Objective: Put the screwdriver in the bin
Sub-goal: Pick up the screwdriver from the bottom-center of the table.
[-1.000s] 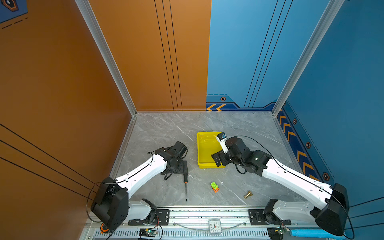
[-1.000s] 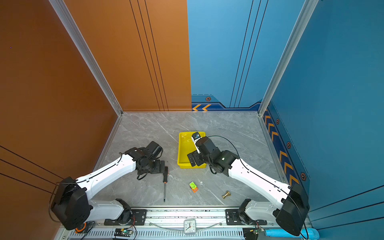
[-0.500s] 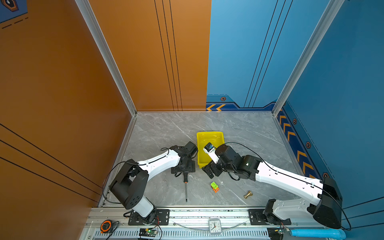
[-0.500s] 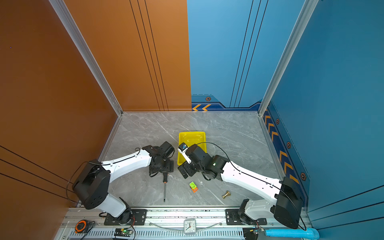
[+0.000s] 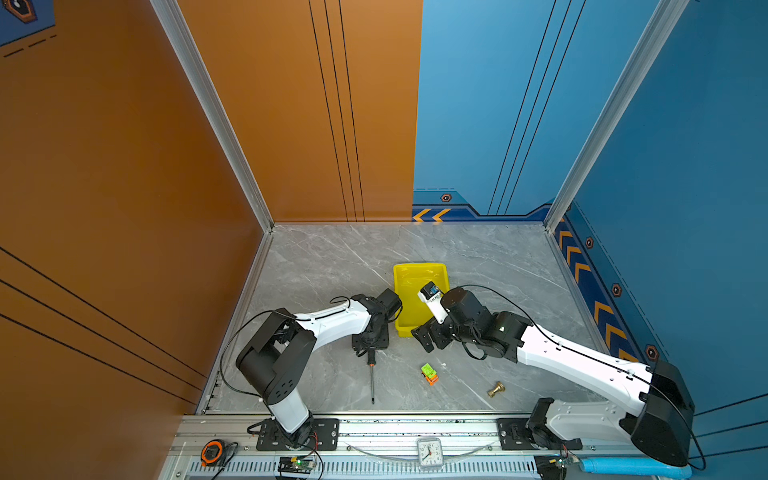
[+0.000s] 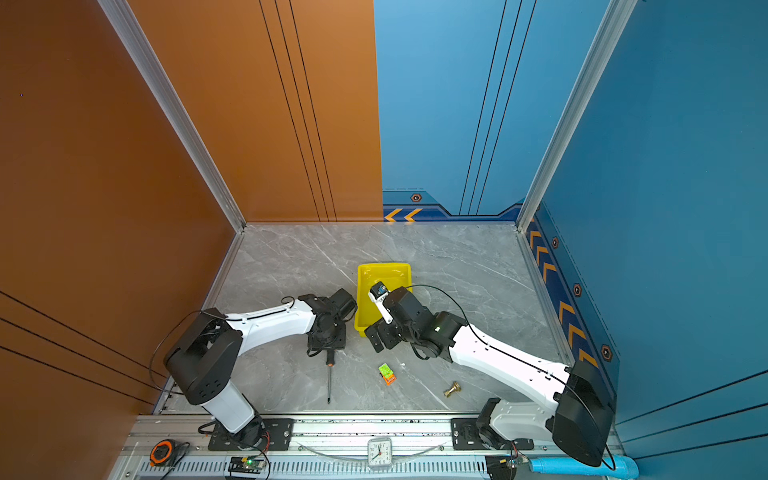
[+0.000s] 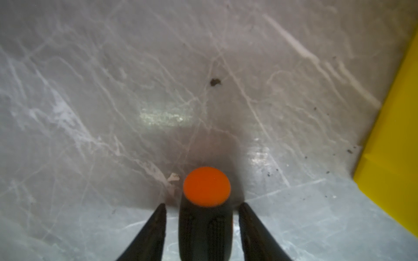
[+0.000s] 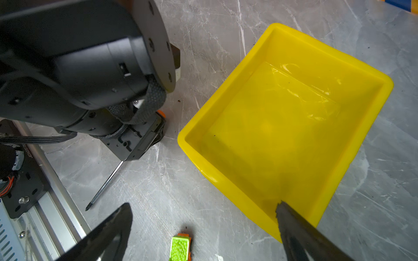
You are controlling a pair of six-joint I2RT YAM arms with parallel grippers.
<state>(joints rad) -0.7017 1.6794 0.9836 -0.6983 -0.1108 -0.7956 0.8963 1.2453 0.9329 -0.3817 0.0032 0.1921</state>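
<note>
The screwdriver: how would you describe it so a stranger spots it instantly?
Find the yellow bin on the grey marble table. Off its near corner, under the left gripper, lies the screwdriver. It alone is long and thin, with a black handle and orange collar.

bin [image 8: 316, 52]: glossy yellow plastic; tabletop [image 8: 226, 45]: smooth veined marble look; screwdriver [image 5: 372, 378]: thin metal shaft, matt black handle

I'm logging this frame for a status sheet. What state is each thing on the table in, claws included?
bin: upright on the table, empty.
screwdriver: lying flat on the table, outside the bin.
left claw: astride the screwdriver's handle; not gripping it yet.
right claw: open, empty, at the bin's near corner.
toy block: loose on the table.
brass fitting: on its side, untouched.
</note>
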